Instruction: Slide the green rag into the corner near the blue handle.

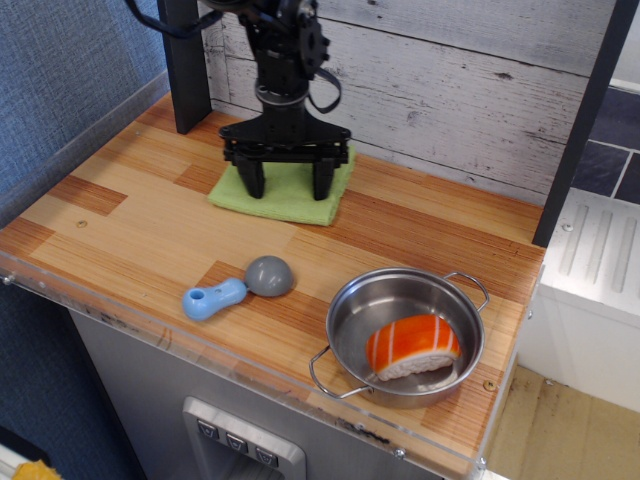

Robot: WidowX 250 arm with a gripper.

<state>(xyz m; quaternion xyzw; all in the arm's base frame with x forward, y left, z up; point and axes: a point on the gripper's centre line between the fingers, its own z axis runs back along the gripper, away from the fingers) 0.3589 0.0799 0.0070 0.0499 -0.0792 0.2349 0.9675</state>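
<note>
The green rag [285,198] lies flat on the wood-plank countertop near the back wall, left of the middle. My black gripper [288,186] stands over it with its two fingers spread wide, both fingertips down on the cloth. The blue handle [213,298] with its grey dome head [269,276] lies nearer the front edge, left of the pot. The front left corner [12,272] of the countertop, with its clear plastic rim, meets the blue textured wall.
A steel pot [345,316] with wire loop handles stands at the front right and holds an orange-and-white striped piece [412,347]. A black post [184,66] stands at the back left. A white-plank wall runs along the back.
</note>
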